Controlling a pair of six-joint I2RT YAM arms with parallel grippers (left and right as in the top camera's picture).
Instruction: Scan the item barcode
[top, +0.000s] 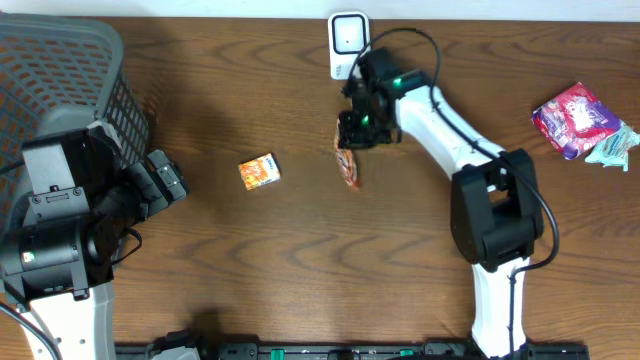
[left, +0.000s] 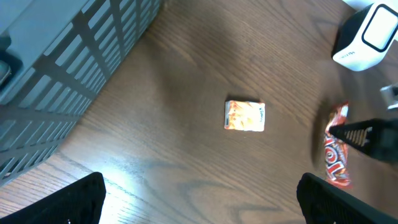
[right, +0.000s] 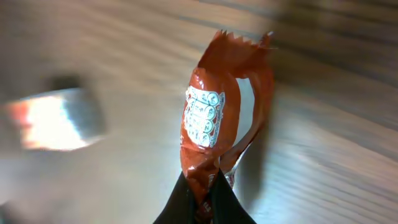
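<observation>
Right gripper (top: 352, 138): pressed together on one crimped end of the red snack packet (top: 348, 168). In the right wrist view we see a dark fingertip (right: 177, 208) on each side of the wrapper's end, and the rest of the packet reaches away from them.
Left gripper (top: 165, 182): spread wide and holding nothing, high at the left beside the basket (top: 60, 70) (its two fingers show only as dark corners in the left wrist view).
Packet position: just in front of the white scanner (top: 347, 40), with a white round print facing the wrist camera. We cannot tell whether its free end rests on the wood.
Scanner: upright at the far edge of the table (top: 250, 280), close to the right arm's wrist.
Orange box (top: 259, 171): flat on the wood, left of the packet and apart from it, between the two grippers.
Basket: grey and slatted, in the far-left corner.
Right edge: pink pouch (top: 573, 118) and teal wrapper (top: 612, 148) touch each other, well apart from both grippers.
</observation>
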